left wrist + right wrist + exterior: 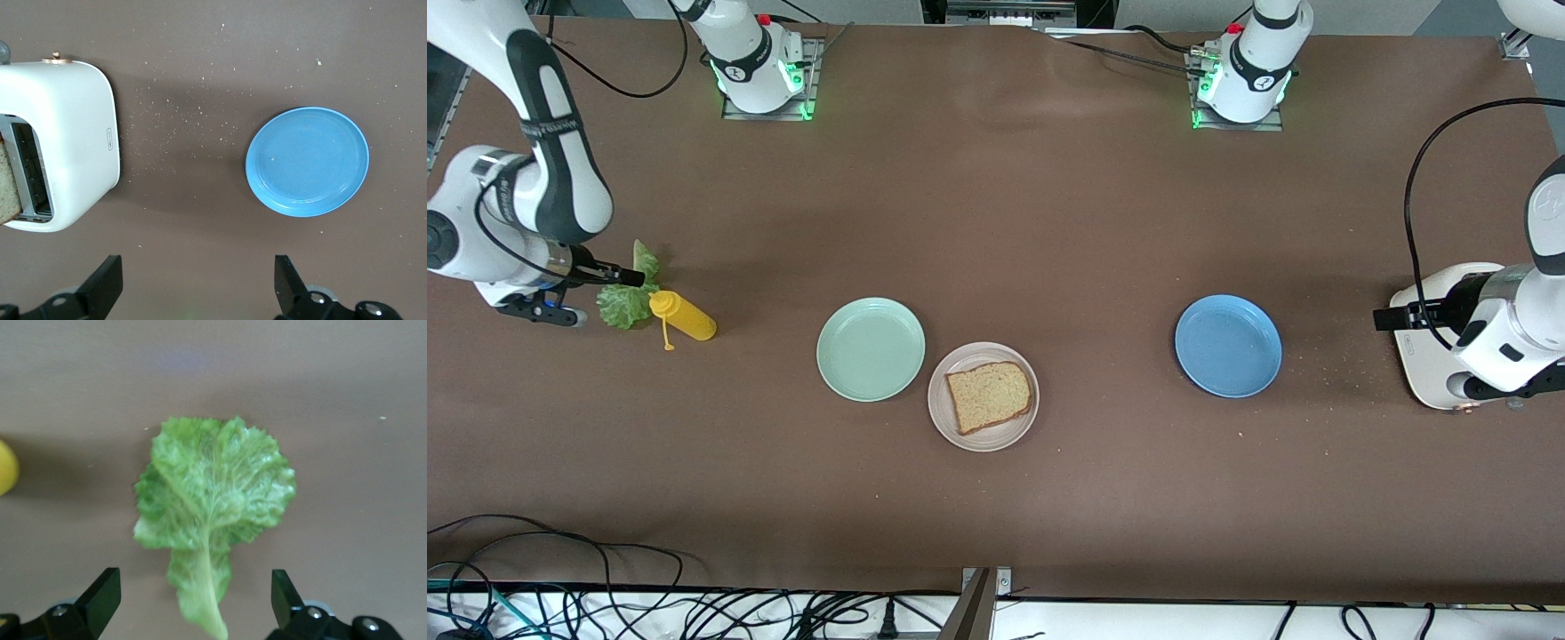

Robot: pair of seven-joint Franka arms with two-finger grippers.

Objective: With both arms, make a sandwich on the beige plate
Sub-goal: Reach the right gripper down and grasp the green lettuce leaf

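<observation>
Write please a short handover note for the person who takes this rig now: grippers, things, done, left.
Right gripper: open, over the lettuce leaf beside the yellow bottle, at the right arm's end.
Left gripper: open, empty, over the table between the white toaster and the blue plate.
Done: one bread slice lies on the beige plate, beside the mint-green plate.
Left: lettuce onto it, then the second slice, now in the toaster.

Brown table (pixel 1049 204), cables (pixel 605 604) below

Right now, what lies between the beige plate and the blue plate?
Only bare brown table shows between the beige plate, which holds one bread slice, and the blue plate, in the front view.
</observation>
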